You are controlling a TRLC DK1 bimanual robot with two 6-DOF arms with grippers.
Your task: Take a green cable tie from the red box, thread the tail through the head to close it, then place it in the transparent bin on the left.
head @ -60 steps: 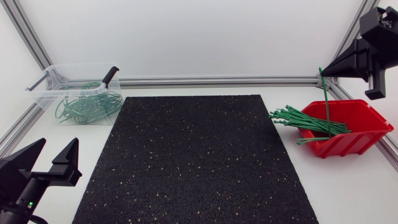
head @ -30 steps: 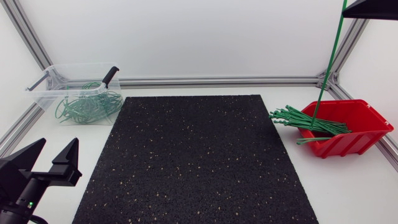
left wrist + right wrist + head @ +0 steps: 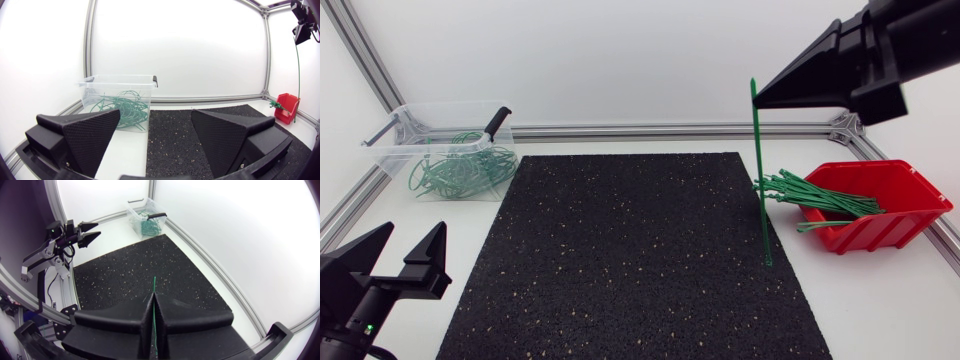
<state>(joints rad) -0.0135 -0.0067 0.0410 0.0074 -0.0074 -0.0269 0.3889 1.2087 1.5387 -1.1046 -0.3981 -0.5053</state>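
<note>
You work under bright, even, diffuse light in all three views. The white panels (image 3: 620,60) behind the table reflect it and read close to pure white. Shadows are weak: expect only a faint, soft one on the table beneath the red box (image 3: 895,215). The black mat (image 3: 620,260) shows no glare. In the head view the right gripper (image 3: 760,98) appears as a dark silhouette against the backdrop, and the green cable tie (image 3: 760,180) stands out clearly. In both wrist views the fisheye lens bends the frame rails (image 3: 210,265) into curves toward the edges.
</note>
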